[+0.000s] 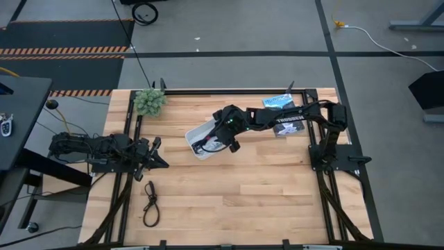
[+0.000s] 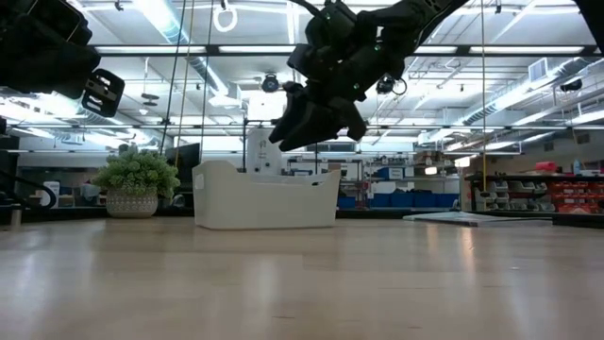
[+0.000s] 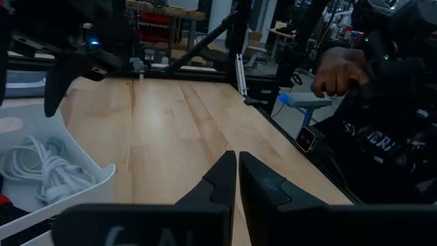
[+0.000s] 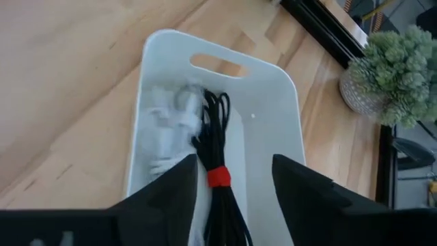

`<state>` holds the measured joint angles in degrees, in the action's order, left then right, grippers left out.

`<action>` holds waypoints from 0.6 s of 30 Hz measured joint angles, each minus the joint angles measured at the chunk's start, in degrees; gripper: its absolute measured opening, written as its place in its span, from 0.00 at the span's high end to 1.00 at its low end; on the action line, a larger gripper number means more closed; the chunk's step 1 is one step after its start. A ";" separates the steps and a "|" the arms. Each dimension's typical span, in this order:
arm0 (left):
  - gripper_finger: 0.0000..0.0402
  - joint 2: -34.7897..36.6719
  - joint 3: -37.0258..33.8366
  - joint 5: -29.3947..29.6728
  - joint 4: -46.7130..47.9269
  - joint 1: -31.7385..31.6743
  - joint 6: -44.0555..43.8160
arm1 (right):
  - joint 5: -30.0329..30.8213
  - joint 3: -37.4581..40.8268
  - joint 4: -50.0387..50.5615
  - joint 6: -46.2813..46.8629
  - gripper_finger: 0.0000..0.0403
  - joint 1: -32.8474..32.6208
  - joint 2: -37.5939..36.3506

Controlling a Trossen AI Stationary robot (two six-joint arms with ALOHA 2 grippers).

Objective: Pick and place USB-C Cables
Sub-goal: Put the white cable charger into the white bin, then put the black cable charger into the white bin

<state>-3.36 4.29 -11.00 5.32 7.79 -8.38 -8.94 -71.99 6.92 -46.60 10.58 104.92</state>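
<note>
A white bin stands on the wooden table near its middle. The black cable with a red tie lies in it beside a white cable. My right gripper hovers open above the bin, one finger on either side of the black cable and clear of it. In the low view it hangs above the bin's rim. A dark looped cable lies flat on the table near the near-left corner. My left gripper is shut and waits at the left edge. A grey-blue cable shows in the bin.
A potted plant stands at the far-left corner. A blue-and-black packet lies under the right arm. Black frame rails run along the table's sides. A person is beyond the near edge. Bare wood lies in front of the bin.
</note>
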 joint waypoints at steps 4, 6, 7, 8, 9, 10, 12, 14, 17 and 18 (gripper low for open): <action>0.94 0.00 0.00 0.00 0.00 0.01 -0.01 | 0.10 0.00 0.22 3.44 0.47 -1.40 0.00; 0.94 0.00 0.00 0.00 0.00 0.02 0.00 | 1.23 0.00 0.47 4.89 0.46 -2.91 0.00; 0.94 0.00 0.00 0.00 0.00 0.00 -0.02 | 2.46 0.00 0.46 5.81 0.46 -3.81 0.00; 0.94 0.00 0.00 0.00 0.00 0.02 -0.01 | 3.92 0.00 0.38 6.57 0.46 -4.76 0.00; 0.94 0.00 0.00 0.00 0.00 0.00 0.00 | 5.68 0.00 0.27 7.50 0.46 -5.79 0.00; 0.94 0.00 0.00 0.02 0.00 0.02 0.00 | 7.47 0.00 0.18 8.70 0.47 -6.86 0.00; 0.94 0.00 0.00 0.01 0.00 0.00 0.00 | 10.39 0.00 0.11 11.51 0.47 -9.04 0.00; 0.94 0.00 0.00 0.00 0.00 0.01 0.00 | 12.30 0.00 0.56 14.11 0.47 -11.12 0.00; 0.94 0.00 0.00 0.01 0.00 0.00 0.00 | 15.04 0.00 1.79 16.86 0.48 -14.06 0.00; 0.94 0.00 0.00 0.00 0.00 0.00 0.00 | 16.17 0.00 2.20 17.03 0.48 -14.99 0.00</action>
<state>-3.36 4.29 -11.00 5.32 7.79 -8.38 7.24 -71.99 9.12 -29.56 -4.42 104.92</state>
